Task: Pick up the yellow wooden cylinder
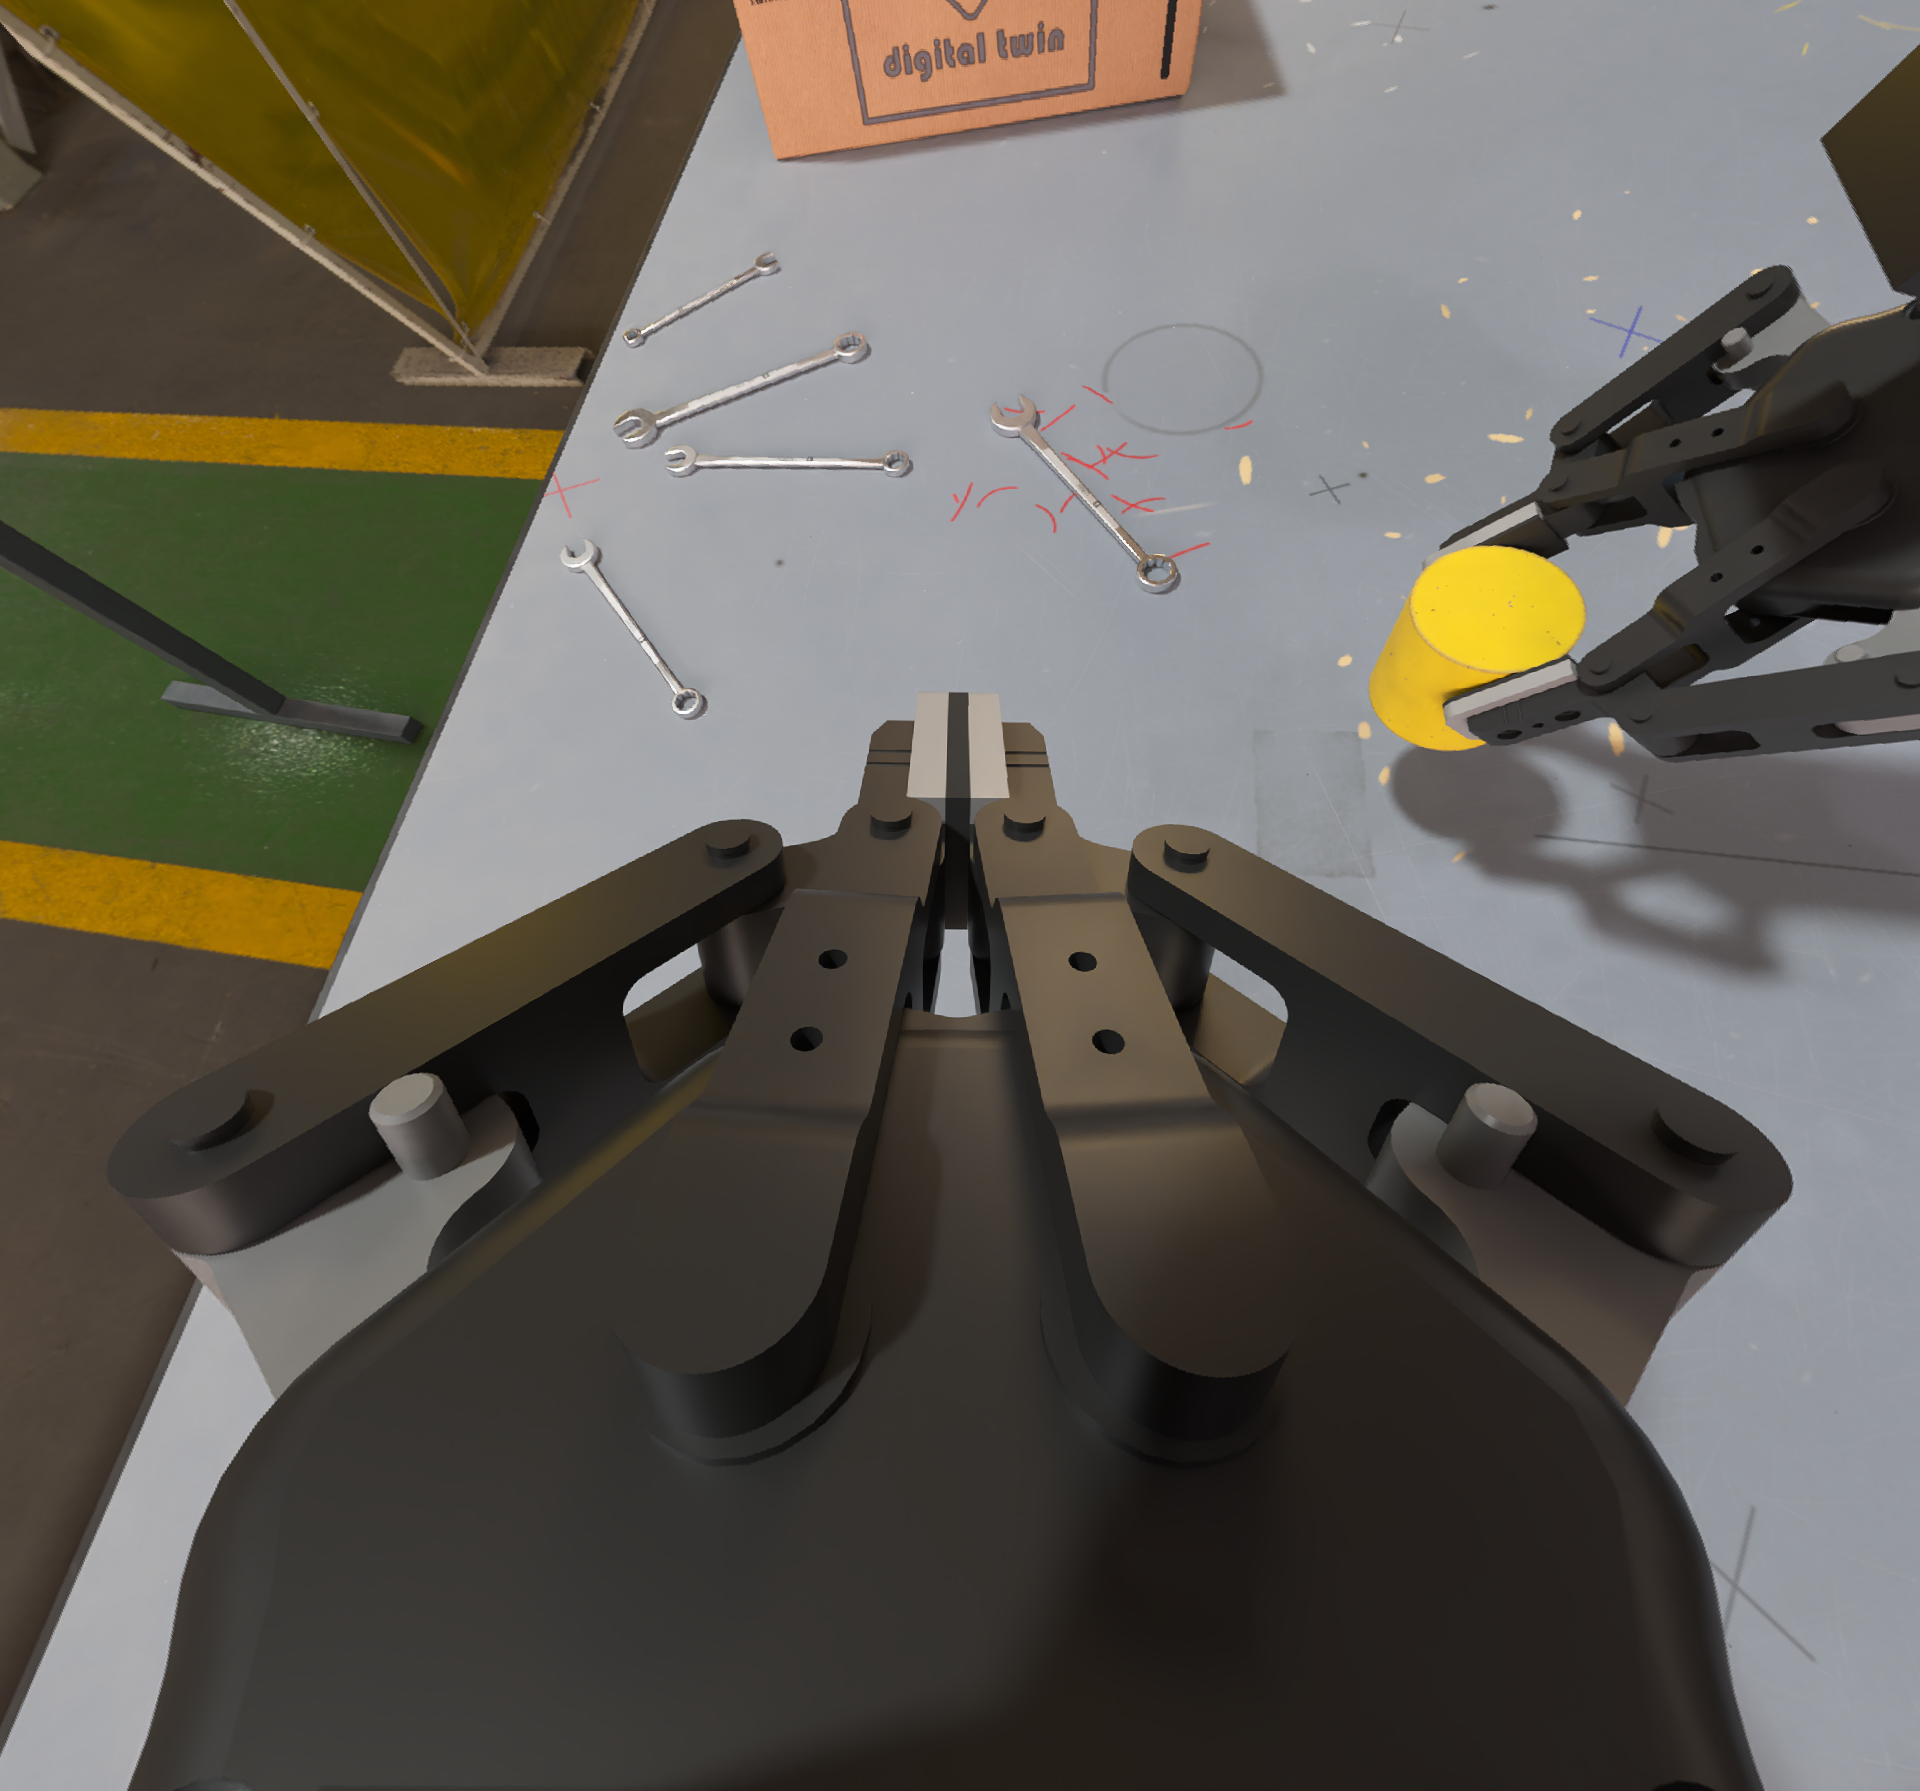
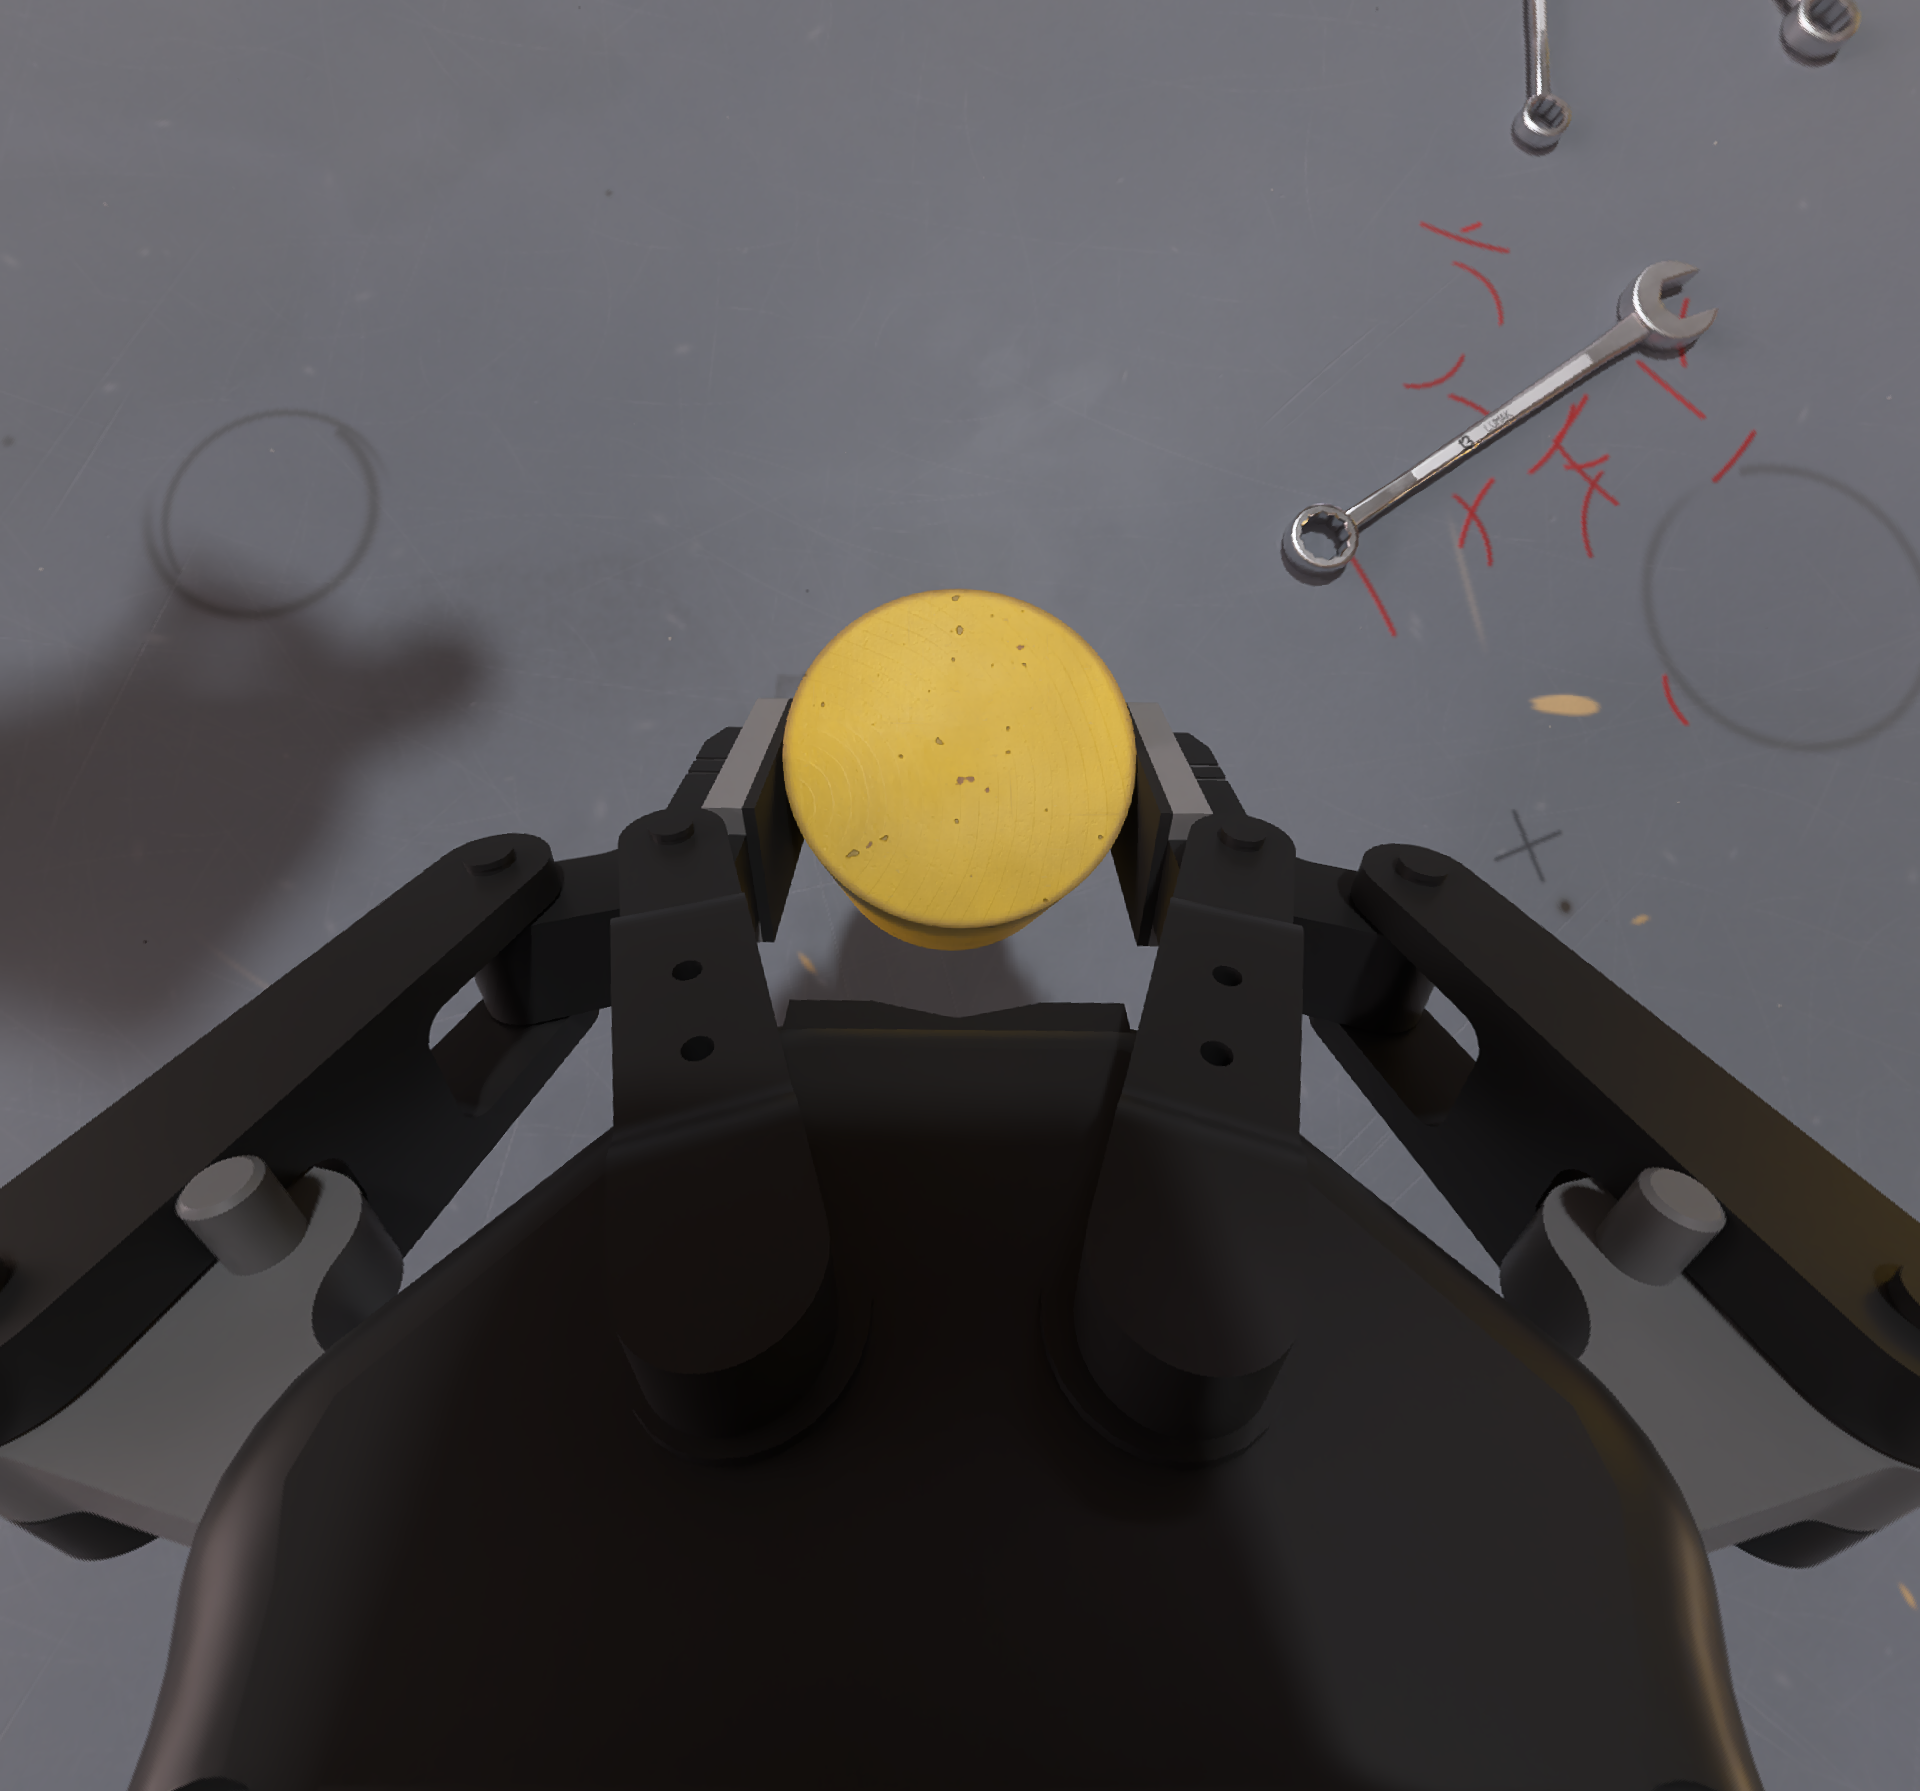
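- We see a grey table (image 1: 1351, 214), scuffed and scribbled — its far end is cut off, as is the top of the cardboard box (image 1: 966, 6).
- The right gripper (image 2: 958, 796) clamps the yellow wooden cylinder (image 2: 956, 770) by its sides; its lower body is mostly hidden, its long axis pointing at the camera, its flat end speckled.
- The left gripper (image 1: 957, 744) is closed, empty.
- Steel wrenches (image 1: 1086, 494) lie scattered.

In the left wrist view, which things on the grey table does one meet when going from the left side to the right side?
The small wrench by the table's left edge → the wrench lying over red marks → the yellow wooden cylinder → the right gripper shut on it.
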